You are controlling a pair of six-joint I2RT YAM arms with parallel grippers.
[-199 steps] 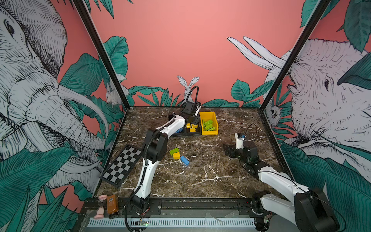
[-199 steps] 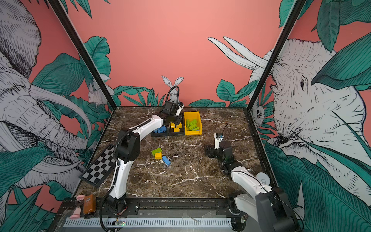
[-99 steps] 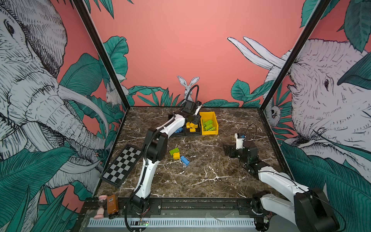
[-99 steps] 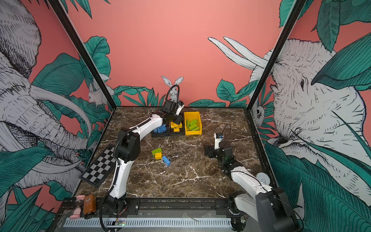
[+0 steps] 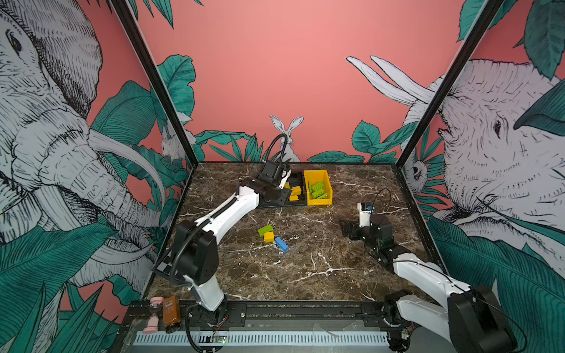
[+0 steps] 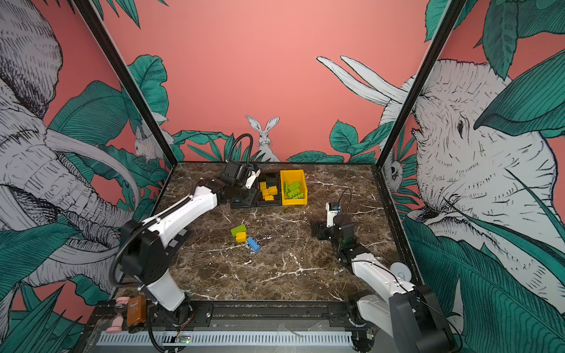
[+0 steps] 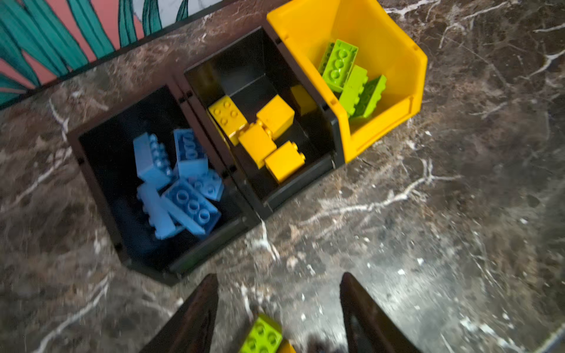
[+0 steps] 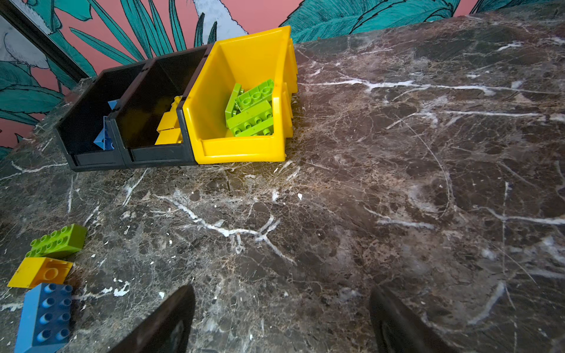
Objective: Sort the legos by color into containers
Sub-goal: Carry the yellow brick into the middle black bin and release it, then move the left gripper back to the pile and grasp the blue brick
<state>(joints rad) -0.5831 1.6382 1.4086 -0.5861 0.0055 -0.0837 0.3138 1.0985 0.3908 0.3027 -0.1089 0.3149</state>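
In both top views the left gripper [image 5: 276, 192] hangs over the black bins [image 5: 295, 180] at 12 o'clock on the tabletop [image 5: 305, 275]. Its fingers were together a moment ago and now they are apart. The right gripper [image 5: 348, 229] waits at 3 o'clock, well apart from the bins.

In the left wrist view the fingers [image 7: 195, 318] hold nothing, and blue bricks [image 7: 180, 183] lie in one black bin. A brick has likely just dropped in.

In the right wrist view its fingers [image 8: 162, 324] are apart and hold nothing. A green brick [image 8: 58, 240], a yellow brick [image 8: 39, 272] and a blue brick [image 8: 44, 318] lie loose, so three are left.
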